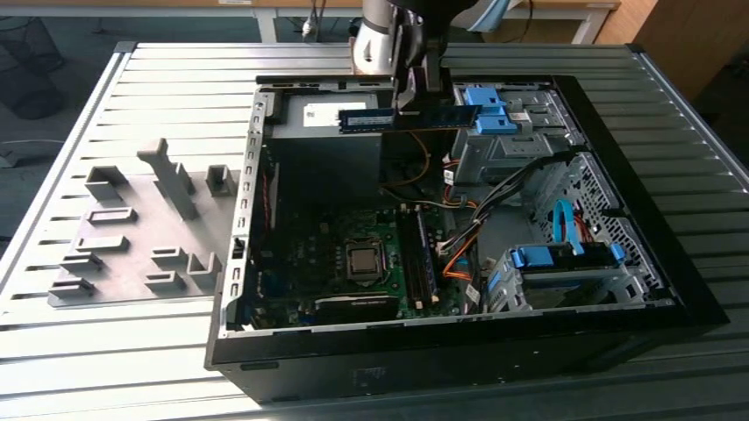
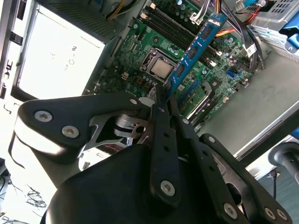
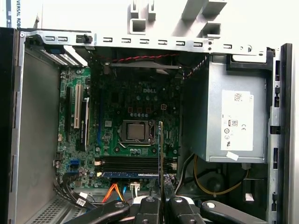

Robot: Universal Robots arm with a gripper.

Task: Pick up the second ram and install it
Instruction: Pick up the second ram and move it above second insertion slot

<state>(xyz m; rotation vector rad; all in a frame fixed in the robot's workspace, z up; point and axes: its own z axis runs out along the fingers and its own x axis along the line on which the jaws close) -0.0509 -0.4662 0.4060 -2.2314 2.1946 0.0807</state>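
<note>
While its jaws stand shut tight on the second ram (image 2: pixel 194 49), the gripper (image 2: pixel 164 93) holds the stick in the air, long edge level, over the open computer case (image 1: pixel 240 263) near its far edge in the exterior view. Beneath lies the motherboard (image 3: pixel 135 107), where another blue stick (image 3: pixel 131 174) sits in the black slots (image 3: pixel 133 164).

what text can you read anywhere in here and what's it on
On the power supply, the white label: print too small to read.
On the motherboard above the processor socket: a short white maker's logo; other markings too small.
Held in the gripper, the second ram: no readable print.
</note>
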